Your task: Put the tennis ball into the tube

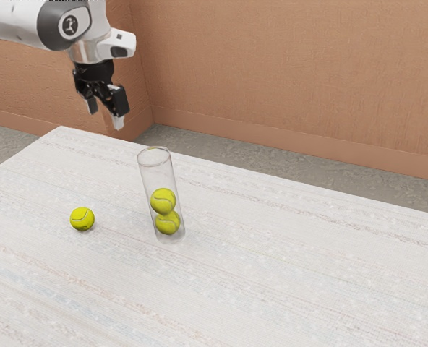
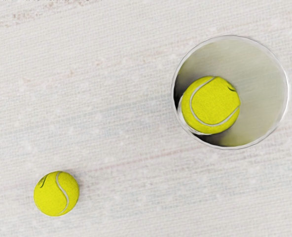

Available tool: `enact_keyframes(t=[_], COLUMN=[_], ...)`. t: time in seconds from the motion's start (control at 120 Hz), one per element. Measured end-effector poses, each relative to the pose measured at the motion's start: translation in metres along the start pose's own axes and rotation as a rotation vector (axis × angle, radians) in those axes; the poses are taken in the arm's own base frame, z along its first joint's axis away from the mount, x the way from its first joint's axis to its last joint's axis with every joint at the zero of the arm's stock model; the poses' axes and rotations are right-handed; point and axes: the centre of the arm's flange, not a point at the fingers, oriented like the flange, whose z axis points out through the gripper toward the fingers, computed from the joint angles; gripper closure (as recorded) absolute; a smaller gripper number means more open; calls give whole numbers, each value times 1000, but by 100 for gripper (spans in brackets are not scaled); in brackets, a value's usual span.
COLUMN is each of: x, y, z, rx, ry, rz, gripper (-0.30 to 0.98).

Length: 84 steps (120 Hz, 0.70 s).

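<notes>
High above the table's far edge, my black gripper is open in the exterior view, its fingers apart with nothing between them. A loose yellow tennis ball lies on the table, to the exterior view's left of the upright clear tube. Two balls are stacked inside the tube, the upper ball resting on the lower ball. From above, in the wrist view, the tube's round rim surrounds the upper ball, and the loose ball lies outside it.
The whitish table carries the tube and the loose ball. Beyond its far edge are a grey floor and a brown-orange wall. The tube stands tall beside the loose ball, with a gap of bare table between them.
</notes>
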Motion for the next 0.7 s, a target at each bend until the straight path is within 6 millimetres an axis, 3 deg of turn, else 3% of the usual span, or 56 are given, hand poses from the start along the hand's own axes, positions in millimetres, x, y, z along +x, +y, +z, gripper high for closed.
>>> enact_keyframes(t=[0.125,0.2,0.275,0.442,0.542,0.6,0.7], x=[5,3,-5,-39,-32,-23,-28], y=[9,4,-21,-110,-113,-113,-133], z=[-1,6,21,60,80,104,145], rx=[-4,-4,-8,-26,-39,-58,-103], ry=[16,10,-9,-45,-53,-72,-100], rz=[0,-16,-63,-222,-220,-220,-262], gripper=[0,0,0,0,0,0,0])
